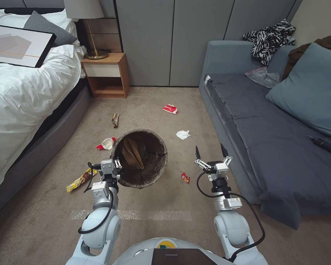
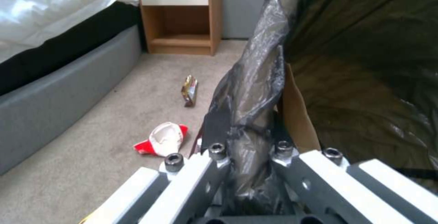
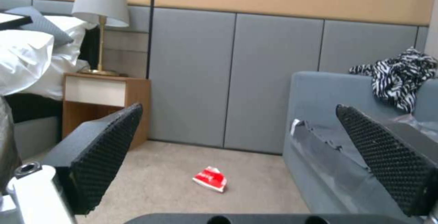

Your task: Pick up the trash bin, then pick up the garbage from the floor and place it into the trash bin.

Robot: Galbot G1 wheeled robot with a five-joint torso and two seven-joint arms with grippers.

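The trash bin (image 1: 139,158), round and lined with a dark brown bag, is hanging tilted with brown paper inside. Litter is lying scattered on the carpet around it: a red wrapper (image 1: 170,108), a white tissue (image 1: 182,134), a small red packet (image 1: 185,178) (well apart from each other), and a yellow wrapper (image 1: 79,180).
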